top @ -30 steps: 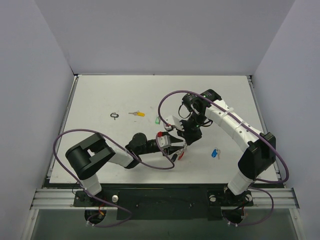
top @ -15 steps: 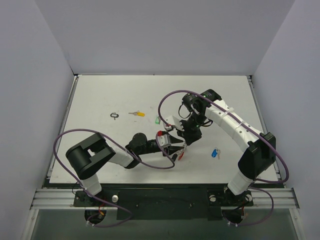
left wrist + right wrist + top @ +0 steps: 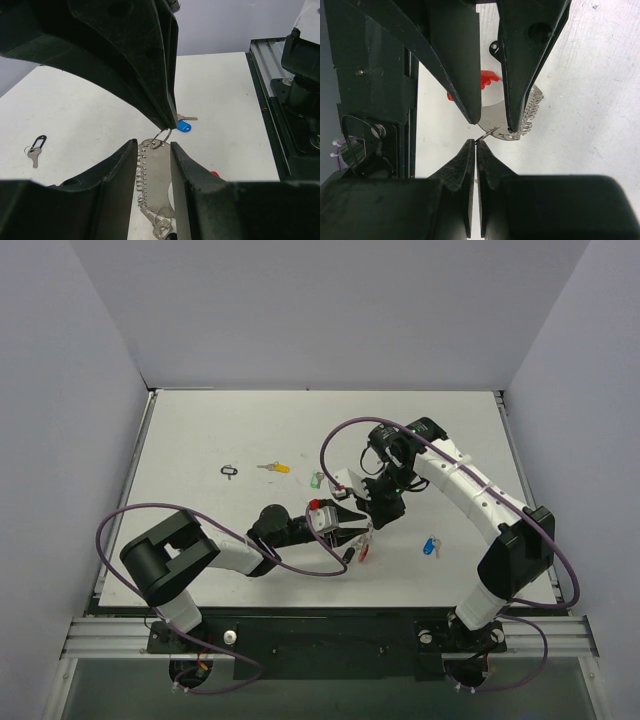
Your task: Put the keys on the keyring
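My left gripper (image 3: 153,144) is part open at the keyring (image 3: 155,175), a flat silver piece with a toothed edge, held above the table. A red tag (image 3: 487,80) hangs from it. The small wire ring (image 3: 161,137) at its tip is pinched by my right gripper (image 3: 474,142), which is shut and meets the left one tip to tip (image 3: 360,520). On the table lie the keys: a blue-tagged one (image 3: 431,546), a green-tagged one (image 3: 316,480), a yellow-tagged one (image 3: 273,467) and a black-tagged one (image 3: 230,471). A small silver key (image 3: 161,226) dangles at the keyring's near end.
The white table (image 3: 200,430) has a metal rail (image 3: 272,75) along its right side in the left wrist view. Purple cables (image 3: 340,440) loop over both arms. Grey walls close in the back and both sides.
The left arm's shoulder and elbow have swung left and lower. Both grippers have stayed nearly in place, still joined at the keyring.
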Available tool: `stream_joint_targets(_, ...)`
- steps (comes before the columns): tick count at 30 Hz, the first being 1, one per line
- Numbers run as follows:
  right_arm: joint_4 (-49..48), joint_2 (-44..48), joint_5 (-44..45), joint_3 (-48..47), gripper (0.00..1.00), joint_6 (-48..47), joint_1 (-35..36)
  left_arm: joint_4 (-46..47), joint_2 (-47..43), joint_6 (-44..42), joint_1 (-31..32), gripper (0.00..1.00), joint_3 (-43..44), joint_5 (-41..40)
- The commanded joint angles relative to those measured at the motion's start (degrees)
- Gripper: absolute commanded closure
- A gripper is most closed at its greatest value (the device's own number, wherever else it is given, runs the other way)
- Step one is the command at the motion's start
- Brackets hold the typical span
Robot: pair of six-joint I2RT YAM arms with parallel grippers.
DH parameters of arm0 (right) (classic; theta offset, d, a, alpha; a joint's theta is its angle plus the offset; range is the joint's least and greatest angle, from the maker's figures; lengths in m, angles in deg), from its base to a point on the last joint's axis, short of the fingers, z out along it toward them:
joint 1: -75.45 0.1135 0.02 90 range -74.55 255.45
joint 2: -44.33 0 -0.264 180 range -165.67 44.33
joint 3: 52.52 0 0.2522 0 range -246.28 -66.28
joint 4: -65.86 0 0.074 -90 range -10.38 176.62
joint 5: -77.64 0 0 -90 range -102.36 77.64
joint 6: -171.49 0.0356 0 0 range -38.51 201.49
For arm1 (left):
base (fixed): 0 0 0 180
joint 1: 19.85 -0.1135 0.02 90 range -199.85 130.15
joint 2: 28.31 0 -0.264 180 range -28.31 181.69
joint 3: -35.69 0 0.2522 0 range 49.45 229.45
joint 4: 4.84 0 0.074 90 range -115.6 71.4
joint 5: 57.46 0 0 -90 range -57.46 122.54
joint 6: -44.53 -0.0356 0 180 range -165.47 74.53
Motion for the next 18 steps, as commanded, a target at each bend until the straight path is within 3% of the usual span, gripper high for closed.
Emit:
stream_joint_targets(1, 3.8, 2.6, -2.8, 0.1, 1.00, -1.4, -0.7, 19.1, -1.1, 0.6, -0.2, 0.58, 0.8, 0.9)
stream_joint_targets(18, 4.0, 1.9, -3.5, 0.3, 1.00, -2.2, -0.8, 19.7, 1.2, 2.3, 0.4, 0.64, 2.8, 2.5)
